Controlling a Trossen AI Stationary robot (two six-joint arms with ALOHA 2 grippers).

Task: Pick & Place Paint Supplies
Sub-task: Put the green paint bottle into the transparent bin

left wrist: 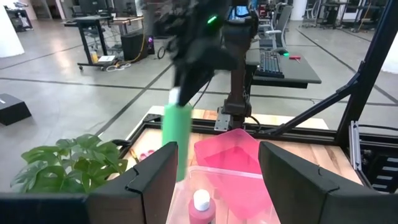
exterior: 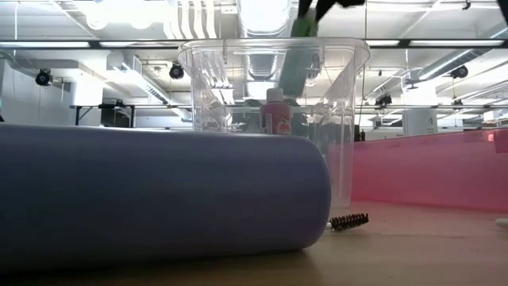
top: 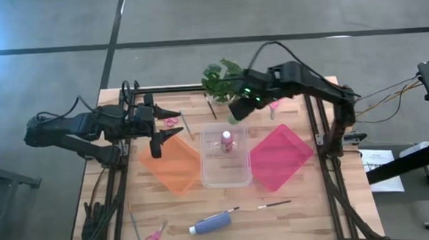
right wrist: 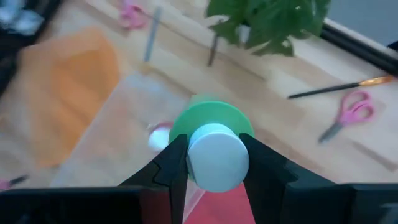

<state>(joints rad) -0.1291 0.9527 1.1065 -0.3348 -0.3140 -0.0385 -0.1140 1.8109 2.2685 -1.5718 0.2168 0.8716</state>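
A green paint bottle with a white cap hangs in the air over the far edge of the clear bin, with my right gripper shut on it. A pink paint bottle stands upright in the bin. A blue bottle lies on its side near the front edge. At the left, my left gripper is raised, open and holding nothing, pointing toward the bin. Pink scissors and thin brushes lie on the table. My right gripper pinches the green bottle at its white cap end between its two fingers, one on each side. The fingers come steeply from above. The bottle's green body hangs below them, slightly tilted and clear of bin and table.
An orange tray lies left of the bin and a pink tray right of it. A leafy plant stands at the far edge, just behind my right gripper. More scissors and brushes lie near it.
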